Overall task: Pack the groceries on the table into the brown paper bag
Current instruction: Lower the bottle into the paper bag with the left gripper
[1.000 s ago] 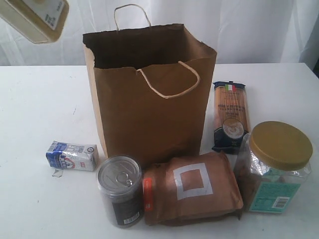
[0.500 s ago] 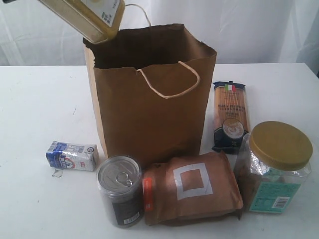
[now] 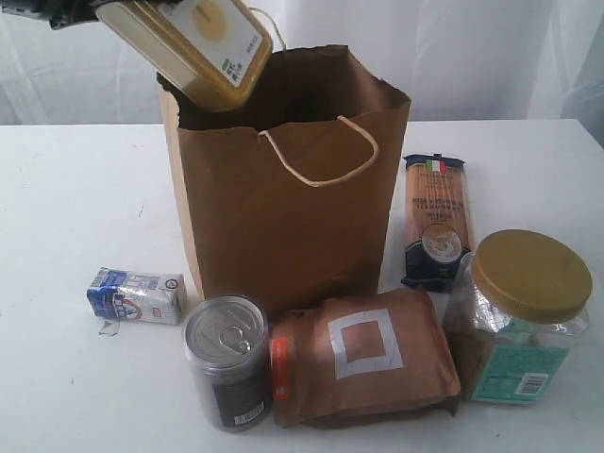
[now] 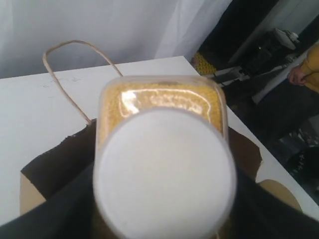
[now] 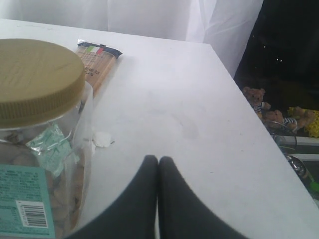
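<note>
Above the left rear corner of the tall brown kraft paper bag [image 3: 283, 198], the square-shouldered clear bottle of yellow grain [image 3: 193, 47] hangs tilted, its base angled down toward the open mouth and its white cap pointing back up the arm. The left gripper [image 4: 164, 199] has it round the upper body, jaws spread wide against its sides, so the grip looks firm. The bottle's low corner sits just past the bag's left rim, close to the rear cord handle, and I'd say that is the thing to mind: it should travel further in toward the middle of the mouth before it goes down, or it may catch the paper edge and fold or tip a bag that nothing is steadying. It should be lowered well inside, not dropped, and set to one side of the floor, leaving room for the rest. The right gripper [image 5: 158, 164] is pinched fully shut on nothing, low over the white tabletop [image 3: 75, 189] beside the gold-lidded clear jar [image 3: 524, 316]. Also waiting on the table are the dark pull-tab can [image 3: 226, 363], the brown pouch with a white square [image 3: 363, 363], the long pasta packet [image 3: 436, 222] and the small blue-white carton [image 3: 137, 294].
</note>
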Controlling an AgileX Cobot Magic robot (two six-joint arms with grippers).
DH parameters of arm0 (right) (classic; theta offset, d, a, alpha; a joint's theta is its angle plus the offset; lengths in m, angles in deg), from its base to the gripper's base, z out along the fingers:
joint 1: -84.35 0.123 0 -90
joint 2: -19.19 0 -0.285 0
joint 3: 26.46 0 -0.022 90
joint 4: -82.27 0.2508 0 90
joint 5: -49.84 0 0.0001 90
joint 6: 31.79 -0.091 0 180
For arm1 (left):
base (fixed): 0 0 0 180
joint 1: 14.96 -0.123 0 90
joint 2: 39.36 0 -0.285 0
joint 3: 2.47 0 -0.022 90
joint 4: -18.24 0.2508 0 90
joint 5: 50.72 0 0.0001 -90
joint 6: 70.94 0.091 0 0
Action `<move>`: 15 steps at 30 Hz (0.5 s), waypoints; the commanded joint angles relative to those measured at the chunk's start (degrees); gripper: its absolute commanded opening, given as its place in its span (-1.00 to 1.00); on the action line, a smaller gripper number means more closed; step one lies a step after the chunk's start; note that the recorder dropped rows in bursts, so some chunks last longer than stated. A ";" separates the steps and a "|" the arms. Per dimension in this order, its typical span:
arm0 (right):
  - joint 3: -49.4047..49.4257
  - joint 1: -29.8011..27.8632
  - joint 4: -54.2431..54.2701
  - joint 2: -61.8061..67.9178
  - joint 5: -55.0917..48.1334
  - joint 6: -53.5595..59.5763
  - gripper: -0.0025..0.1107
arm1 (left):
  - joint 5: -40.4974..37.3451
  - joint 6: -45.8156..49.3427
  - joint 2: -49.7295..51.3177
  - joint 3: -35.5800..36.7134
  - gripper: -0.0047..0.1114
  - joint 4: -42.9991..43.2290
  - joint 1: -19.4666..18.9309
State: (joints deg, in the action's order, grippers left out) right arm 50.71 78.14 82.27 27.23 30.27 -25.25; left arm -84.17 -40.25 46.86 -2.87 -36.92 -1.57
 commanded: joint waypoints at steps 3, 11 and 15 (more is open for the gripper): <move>0.05 -0.02 0.00 -0.25 0.30 0.14 -0.96 | -2.01 6.96 0.31 -1.11 -0.92 -6.49 -0.08; 0.05 -0.02 0.00 -0.25 0.30 0.14 -0.96 | -4.50 15.74 0.52 -1.11 -0.92 -6.49 -0.08; 0.05 -0.02 0.00 -0.25 0.30 0.14 -0.96 | -4.62 18.18 0.85 -1.11 -0.92 -6.49 -0.08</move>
State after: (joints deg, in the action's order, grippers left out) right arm 50.71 78.14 82.27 27.23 30.27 -25.25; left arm -89.16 -24.06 48.26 -2.87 -38.49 -1.57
